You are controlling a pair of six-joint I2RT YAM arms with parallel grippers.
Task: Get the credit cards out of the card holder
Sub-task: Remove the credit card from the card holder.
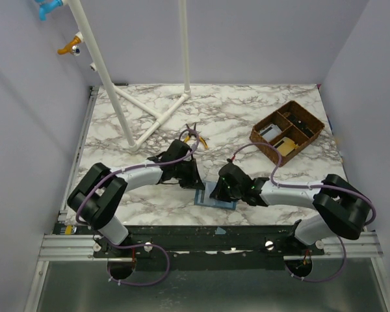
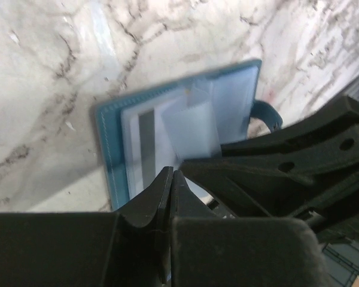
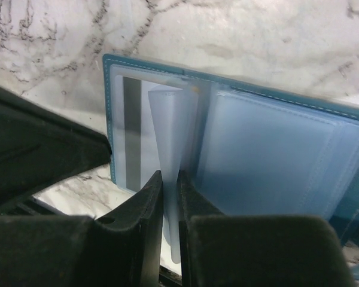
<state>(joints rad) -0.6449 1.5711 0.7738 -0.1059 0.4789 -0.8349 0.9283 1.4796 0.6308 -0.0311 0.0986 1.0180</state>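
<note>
The blue card holder point(image 1: 214, 197) lies open on the marble table near the front edge. In the right wrist view its paler inside point(image 3: 275, 149) shows clear pockets and a white card with a grey stripe point(image 3: 131, 131). My right gripper point(image 3: 170, 179) is shut on a translucent pocket leaf point(image 3: 173, 113) and holds it upright off the holder. My left gripper point(image 2: 170, 176) is shut, with nothing seen between its fingers, its tips just over the holder's near edge point(image 2: 112, 161). The striped card point(image 2: 146, 140) also shows there. Both grippers meet over the holder, left point(image 1: 194, 184) and right point(image 1: 226, 188).
A brown compartment tray point(image 1: 287, 130) with small items stands at the back right. A white pipe frame point(image 1: 149, 123) rises from the back left. A small orange-and-black tool point(image 1: 194, 136) lies behind the left arm. The table's front edge is just below the holder.
</note>
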